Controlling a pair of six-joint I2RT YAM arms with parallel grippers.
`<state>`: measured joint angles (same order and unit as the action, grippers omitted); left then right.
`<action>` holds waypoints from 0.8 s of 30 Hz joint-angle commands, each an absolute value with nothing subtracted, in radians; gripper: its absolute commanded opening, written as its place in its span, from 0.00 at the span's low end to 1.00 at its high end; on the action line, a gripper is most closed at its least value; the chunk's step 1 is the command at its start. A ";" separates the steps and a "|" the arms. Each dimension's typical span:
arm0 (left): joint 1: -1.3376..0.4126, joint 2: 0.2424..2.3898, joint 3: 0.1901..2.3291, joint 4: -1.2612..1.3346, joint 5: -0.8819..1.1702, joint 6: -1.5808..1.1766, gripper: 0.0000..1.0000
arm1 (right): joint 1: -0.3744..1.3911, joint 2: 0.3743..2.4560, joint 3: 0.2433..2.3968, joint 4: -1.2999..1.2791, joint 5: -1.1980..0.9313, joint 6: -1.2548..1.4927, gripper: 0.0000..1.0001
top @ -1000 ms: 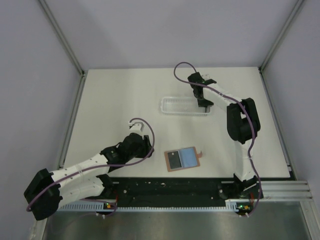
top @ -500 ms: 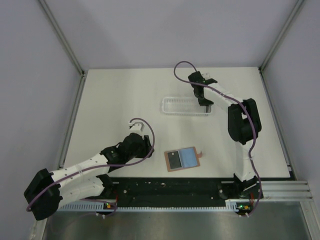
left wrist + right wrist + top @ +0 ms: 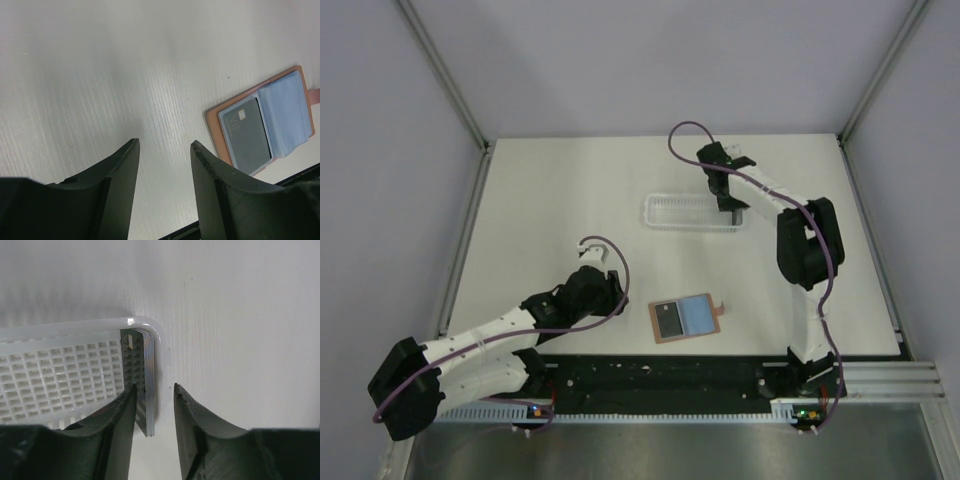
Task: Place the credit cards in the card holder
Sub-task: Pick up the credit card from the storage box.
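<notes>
Now your right gripper (image 3: 153,387), jaws apart, straddles the stack of black cards (image 3: 147,365) on edge in the white slatted tray (image 3: 60,330), seemingly unpinched; close, then carry it to the reddish-brown wallet (image 3: 700,316).

- The tray (image 3: 665,199) lay on the table (image 3: 550,200), toward the far side and somewhat right of the middle.
- Several cards (image 3: 148,382) stood on edge inside the tray, against its right end wall.
- The right gripper (image 3: 730,212) hung over that same end, one finger on each side of the upright cards.
- The card holder (image 3: 685,319) lay opened flat near the table's front edge, between the two arm bases.
- Another card (image 3: 247,135) sat in the holder's left half.
- The left gripper (image 3: 610,296) was just left of the holder, apart from it.
</notes>
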<state>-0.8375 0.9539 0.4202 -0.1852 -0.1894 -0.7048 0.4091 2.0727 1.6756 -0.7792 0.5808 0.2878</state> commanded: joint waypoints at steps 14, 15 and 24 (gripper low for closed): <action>-0.831 0.950 0.420 -0.156 -0.189 -0.706 0.51 | 0.361 2.045 1.675 -0.770 0.488 0.321 0.44; -0.833 0.951 0.420 -0.156 -0.187 -0.706 0.51 | 0.359 2.043 1.672 -0.767 0.483 0.321 0.44; -0.833 0.956 0.422 -0.153 -0.184 -0.706 0.51 | 0.345 2.052 1.654 -0.756 0.460 0.322 0.44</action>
